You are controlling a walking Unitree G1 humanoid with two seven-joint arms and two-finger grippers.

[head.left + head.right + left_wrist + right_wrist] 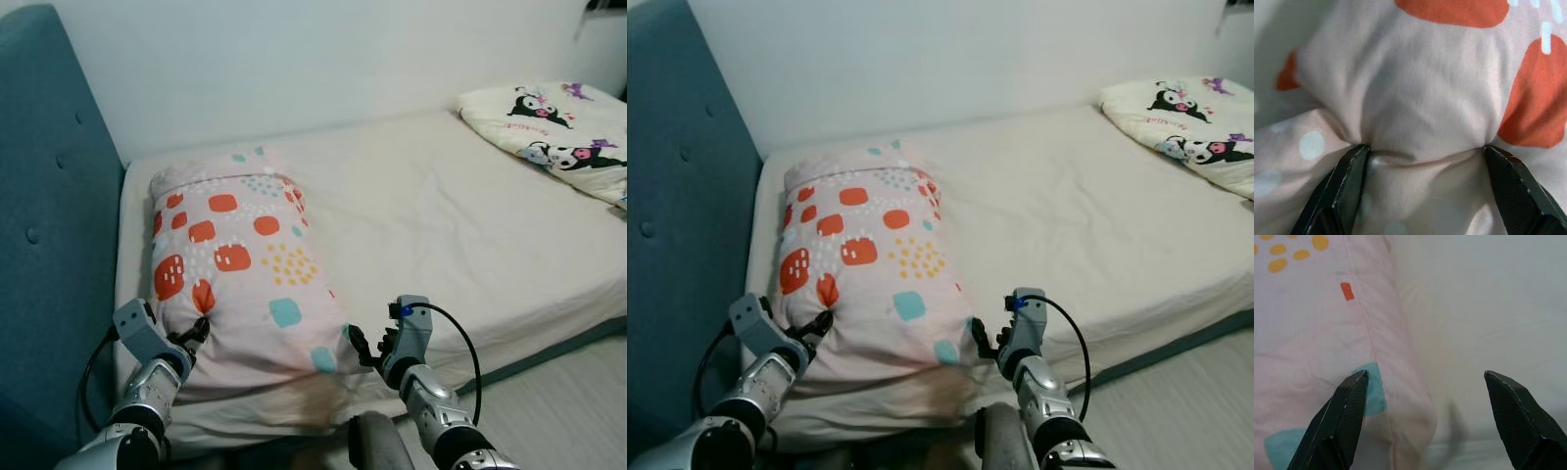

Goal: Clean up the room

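A pink pillow (pixel 240 264) with orange, yellow and teal patches lies crosswise on the bed, near the headboard. My left gripper (pixel 196 331) is at its near left corner, open. In the left wrist view both fingertips (pixel 1354 159) press into the pillow (pixel 1420 98), and a fold of fabric bulges between them. My right gripper (pixel 361 345) is open at the near right corner. In the right wrist view its jaws straddle the pillow's edge (pixel 1376 382) and the sheet beside it.
The bed's cream mattress (pixel 451 215) stretches to the right, with a cartoon-print pillow (pixel 558 127) at its far right end. A teal padded headboard (pixel 49 196) stands on the left. Pale floor (pixel 568 401) lies beyond the bed's near edge.
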